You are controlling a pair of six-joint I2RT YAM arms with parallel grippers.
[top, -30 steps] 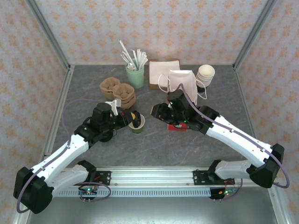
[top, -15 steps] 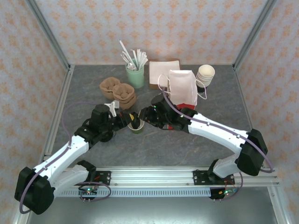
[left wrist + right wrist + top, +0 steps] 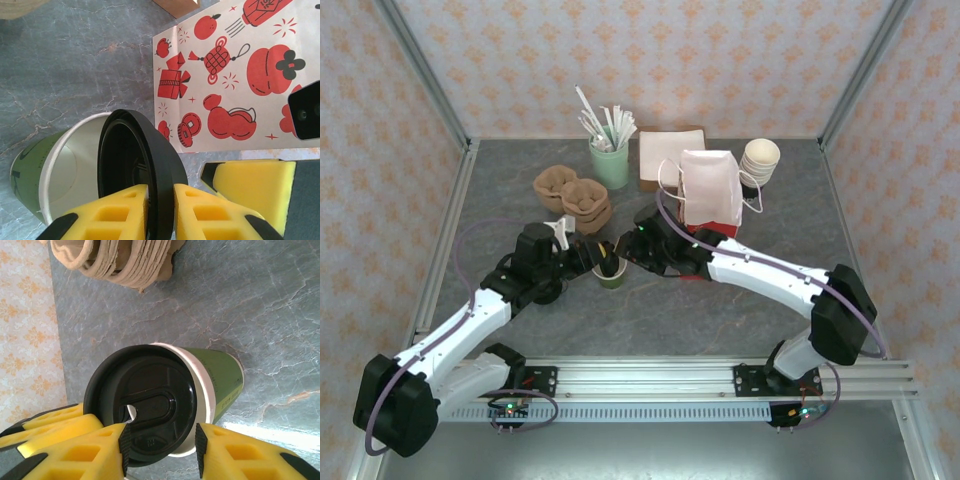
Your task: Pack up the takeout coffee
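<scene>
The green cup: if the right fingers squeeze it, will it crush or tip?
The green cup looks like thin paper, so a hard squeeze probably dents it. Its white inside looks empty, so it is likely light and tippy. The black lid sits tilted off the rim in the left fingers, adding little stiffness.

Grey marbled table carries the coffee cup mid-way, pulp trays and straw cup behind, bag and cup stack right.
</scene>
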